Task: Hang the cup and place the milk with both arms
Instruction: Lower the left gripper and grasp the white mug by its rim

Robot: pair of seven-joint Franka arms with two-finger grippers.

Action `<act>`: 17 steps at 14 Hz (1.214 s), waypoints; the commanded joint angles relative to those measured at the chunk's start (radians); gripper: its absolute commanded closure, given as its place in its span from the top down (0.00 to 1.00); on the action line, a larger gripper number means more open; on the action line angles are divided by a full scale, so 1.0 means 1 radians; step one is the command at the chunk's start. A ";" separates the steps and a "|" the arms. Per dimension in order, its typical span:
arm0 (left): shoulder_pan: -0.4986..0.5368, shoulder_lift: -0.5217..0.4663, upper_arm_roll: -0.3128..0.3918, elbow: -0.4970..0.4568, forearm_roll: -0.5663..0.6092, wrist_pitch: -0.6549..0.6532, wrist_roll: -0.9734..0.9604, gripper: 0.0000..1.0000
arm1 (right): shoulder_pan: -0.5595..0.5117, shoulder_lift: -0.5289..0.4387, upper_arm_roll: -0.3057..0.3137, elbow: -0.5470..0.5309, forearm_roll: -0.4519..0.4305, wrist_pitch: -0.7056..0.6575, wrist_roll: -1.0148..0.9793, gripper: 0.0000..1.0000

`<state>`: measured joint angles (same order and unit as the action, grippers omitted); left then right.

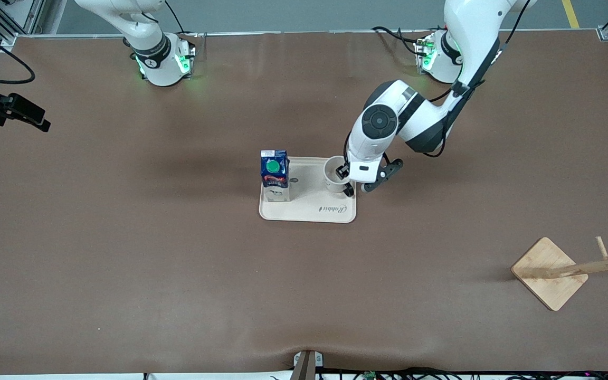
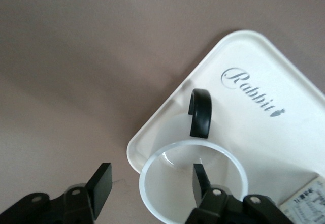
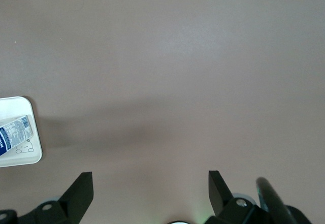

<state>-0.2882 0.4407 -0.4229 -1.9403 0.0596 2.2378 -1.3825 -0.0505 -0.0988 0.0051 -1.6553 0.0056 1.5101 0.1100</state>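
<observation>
Front view, cup: the cup (image 1: 334,173) stands on the tray (image 1: 309,211), at the end toward the left arm's side, and the left gripper (image 1: 347,180) is down at its rim.
Front view, milk: the milk (image 1: 274,175) stands upright on the same tray, at the end toward the right arm's side, well apart from the left gripper.
Front view, table: a wide brown table (image 1: 177,264) holds the pale tray near its middle, and a wooden rack (image 1: 573,270) stands near the front camera at the left arm's end.
Front view, room: a grey floor shows past the table's top edge.
Front view, arms: the left arm (image 1: 415,121) bends down from its base to the tray; the right arm (image 1: 145,37) waits by its base, and its gripper shows at the far left edge.

Left wrist view, cup: one finger (image 2: 200,183) sits inside the cup (image 2: 152,183), the other finger (image 2: 99,186) sits outside over the table, so the wall is between them.
Left wrist view, gripper: the left gripper (image 2: 147,186) is apart and not yet squeezing the wall.
Left wrist view, handle: the black handle (image 2: 201,113) points away from the fingers, over the tray (image 2: 254,71).

Right wrist view, gripper: the right gripper (image 3: 150,191) is wide apart and holds nothing, over bare brown table (image 3: 177,56).
Right wrist view, milk: a bit of the milk (image 3: 12,135) and a tray (image 3: 31,155) corner show at the edge, well apart from the gripper.
</observation>
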 commanded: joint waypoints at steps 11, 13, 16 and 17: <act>-0.043 0.059 0.006 0.023 0.072 0.008 -0.035 0.00 | -0.006 0.013 0.004 0.025 0.017 -0.002 -0.013 1.00; -0.028 0.027 0.007 0.040 0.129 -0.010 -0.032 0.00 | -0.006 0.016 0.004 0.031 0.019 -0.002 -0.013 1.00; 0.026 -0.063 0.007 0.139 0.215 -0.174 0.015 0.00 | 0.014 0.045 0.013 0.031 0.020 -0.005 -0.015 1.00; 0.053 -0.092 0.007 0.191 0.215 -0.249 0.104 0.00 | 0.035 0.048 0.015 0.031 0.019 -0.011 -0.015 1.00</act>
<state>-0.2821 0.4337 -0.4144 -1.8161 0.2549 2.1170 -1.3748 -0.0427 -0.0812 0.0146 -1.6507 0.0137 1.5139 0.1033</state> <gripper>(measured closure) 0.925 0.000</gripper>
